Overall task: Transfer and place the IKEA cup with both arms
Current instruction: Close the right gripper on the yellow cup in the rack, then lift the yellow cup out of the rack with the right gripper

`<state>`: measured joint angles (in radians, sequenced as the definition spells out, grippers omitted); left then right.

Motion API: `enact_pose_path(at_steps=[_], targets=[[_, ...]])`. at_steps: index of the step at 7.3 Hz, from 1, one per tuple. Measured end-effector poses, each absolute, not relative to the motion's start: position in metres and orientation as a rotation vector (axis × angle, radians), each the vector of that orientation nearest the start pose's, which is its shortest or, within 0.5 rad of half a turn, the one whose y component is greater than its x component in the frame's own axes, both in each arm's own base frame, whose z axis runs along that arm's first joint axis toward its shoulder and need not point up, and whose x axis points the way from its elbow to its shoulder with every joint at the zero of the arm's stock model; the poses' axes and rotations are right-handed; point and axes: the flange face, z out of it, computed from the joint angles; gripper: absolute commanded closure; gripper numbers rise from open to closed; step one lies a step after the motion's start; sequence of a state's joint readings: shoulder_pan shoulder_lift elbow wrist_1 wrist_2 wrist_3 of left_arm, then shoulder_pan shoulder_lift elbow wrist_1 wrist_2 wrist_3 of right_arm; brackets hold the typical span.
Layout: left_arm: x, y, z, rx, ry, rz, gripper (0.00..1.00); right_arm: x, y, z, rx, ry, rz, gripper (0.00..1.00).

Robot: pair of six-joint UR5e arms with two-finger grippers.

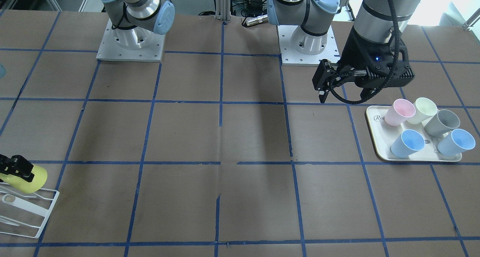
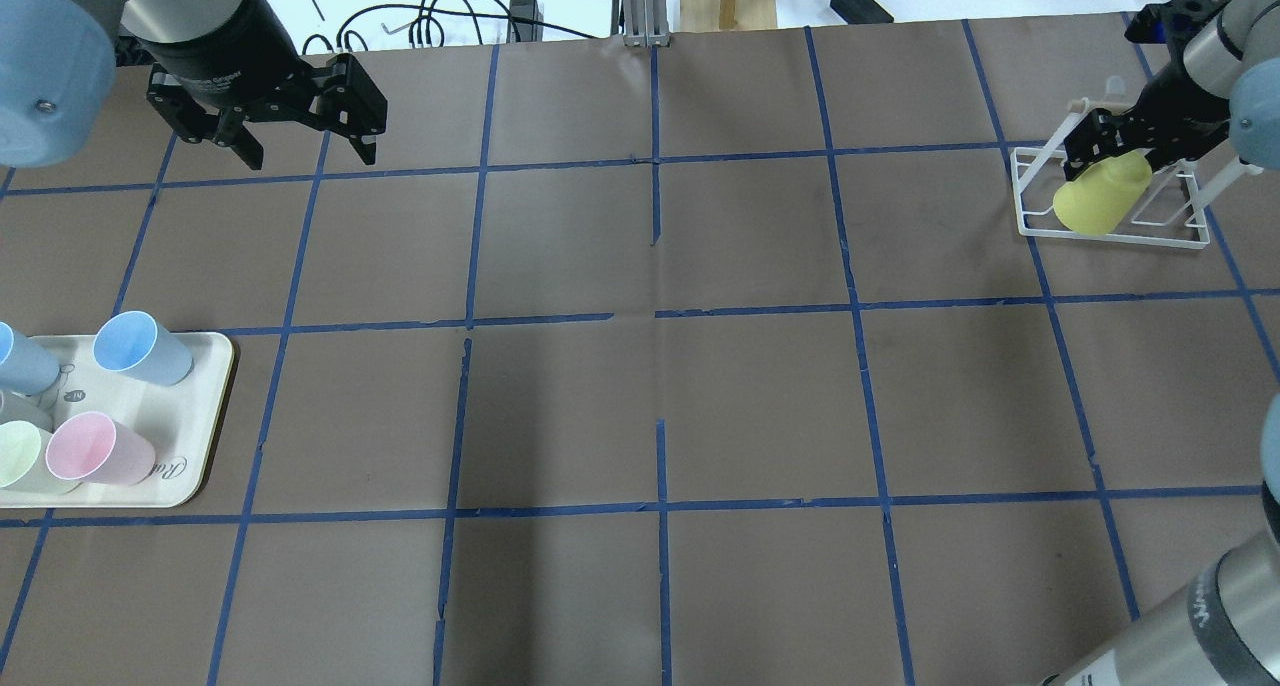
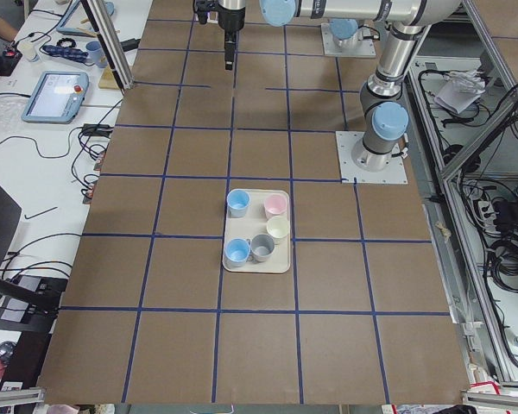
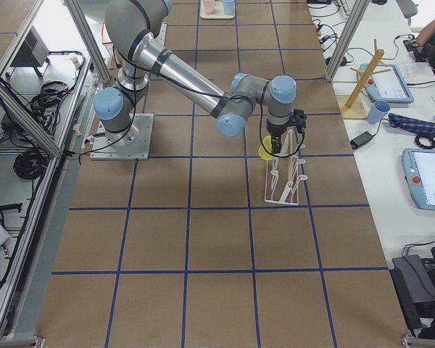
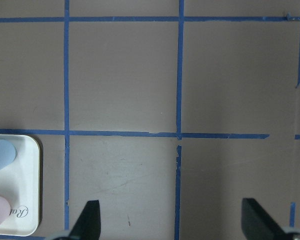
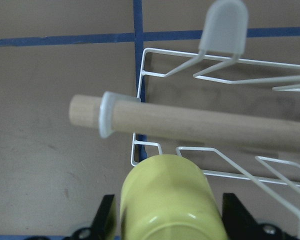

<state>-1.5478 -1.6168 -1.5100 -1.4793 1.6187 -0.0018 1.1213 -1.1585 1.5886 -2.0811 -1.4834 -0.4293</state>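
The lemon-yellow IKEA cup (image 2: 1100, 198) lies tilted on its side over the near end of a white wire rack (image 2: 1030, 181) at the table's far right. My right gripper (image 2: 1105, 151) is closing on it; in the right wrist view its fingers flank the cup (image 6: 165, 200), which sits below a wooden peg (image 6: 190, 125) of the rack (image 6: 190, 65). The cup also shows in the front view (image 1: 32, 180) at the left edge. My left gripper (image 2: 305, 151) is open and empty, high over the far left of the table; its fingertips (image 5: 92, 217) frame bare table.
A cream tray (image 2: 190, 466) at the left front holds pink, pale cream-yellow, grey and two light-blue cups. It also shows in the front view (image 1: 378, 137) and the left wrist view (image 5: 27, 200). Blue tape lines grid the brown table.
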Motion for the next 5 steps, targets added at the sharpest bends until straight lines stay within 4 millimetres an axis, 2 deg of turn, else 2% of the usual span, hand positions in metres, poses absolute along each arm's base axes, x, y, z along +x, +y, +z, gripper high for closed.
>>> enact_pose_path(at_steps=[1,3,5], targets=[[-0.116,-0.524,0.505,-0.043,3.087,-0.166,0.0,-0.148,-0.633,0.299,0.026,3.092,-0.169,0.65],[-0.117,-0.524,0.507,-0.044,3.088,-0.174,0.0,-0.148,-0.633,0.303,0.025,3.094,-0.172,0.72],[-0.117,-0.524,0.508,-0.044,3.089,-0.181,0.0,-0.15,-0.636,0.318,0.023,3.096,-0.174,0.78]])
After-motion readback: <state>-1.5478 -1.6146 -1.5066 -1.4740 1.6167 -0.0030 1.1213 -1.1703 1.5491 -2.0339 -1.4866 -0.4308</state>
